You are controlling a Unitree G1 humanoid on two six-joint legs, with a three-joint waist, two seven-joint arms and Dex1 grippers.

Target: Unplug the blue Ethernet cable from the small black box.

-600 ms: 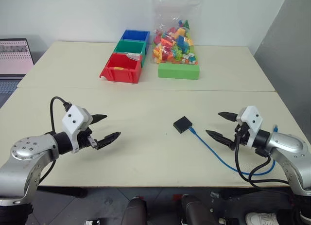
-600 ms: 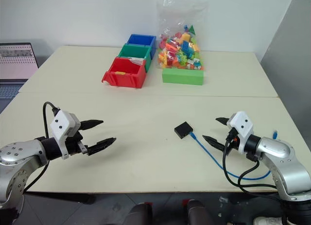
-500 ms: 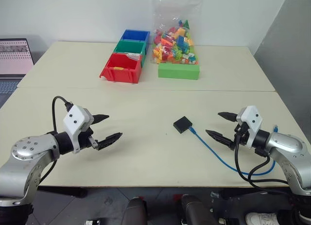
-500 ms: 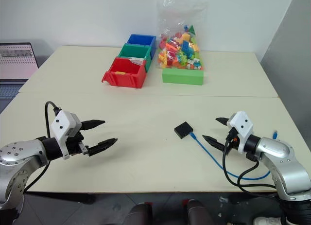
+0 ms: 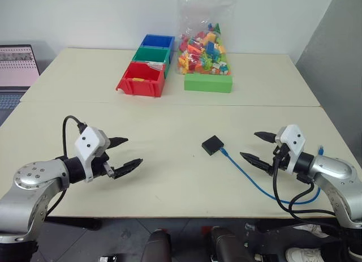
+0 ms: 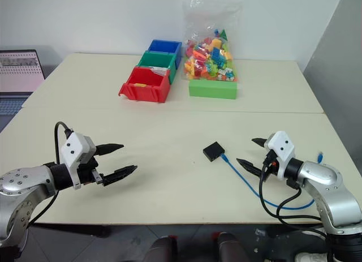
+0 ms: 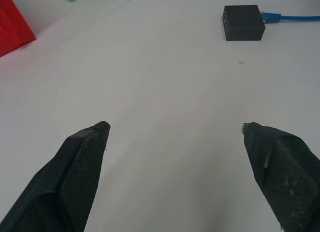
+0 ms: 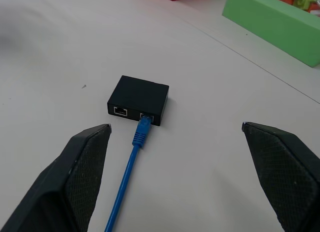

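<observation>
Trailing blue Ethernet cable (image 5: 254,177) behind right arm

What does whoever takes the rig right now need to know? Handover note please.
Left gripper: open, empty, over bare table, far from the box.
Right gripper: open, empty, just right of the cable.
Box: flat mid-table. Cable: plugged into one of its two ports, running back toward the right arm.
Done: nothing.
Left: hold the box, pull the plug.

We saw a matt black plastic box (image 8: 138,100), a smooth blue rubbery cable (image 8: 125,179), and textured black finger pads (image 8: 284,172).
</observation>
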